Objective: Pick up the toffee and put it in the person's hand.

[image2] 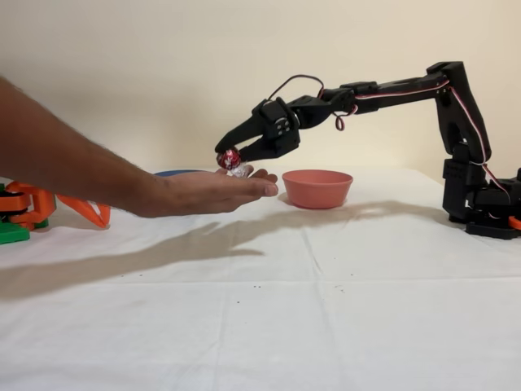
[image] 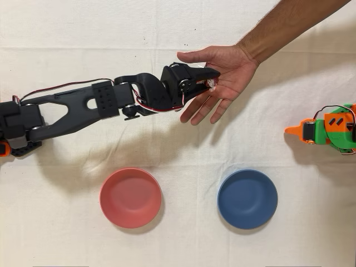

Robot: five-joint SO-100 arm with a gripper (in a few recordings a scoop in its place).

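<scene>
I have the black arm stretched out across the desk (image2: 326,309), its gripper (image2: 225,156) poised just above the person's hand (image2: 213,191), which lies palm up with the fingers spread. From the fixed view the jaws are pinched nearly closed on the toffee (image2: 229,159), a dark red sweet with a crinkly clear end hanging below the tips, very near the palm; I cannot tell whether it touches the skin. In the overhead view the gripper (image: 210,79) sits over the palm of the hand (image: 231,75), and I see a small pale glint of wrapper at its tip.

The step in hand, as I judge it, is the release. To do it well I would keep the arm steady, stay centred over the palm rather than the fingers, and part the jaws slowly so the sweet drops straight and does not roll off. I would lift away only after it settles.

By my count: one toffee, one hand, two bowls, a red bowl (image: 130,197) and a blue bowl (image: 247,199), and one idle orange arm (image: 328,130) well apart.
</scene>
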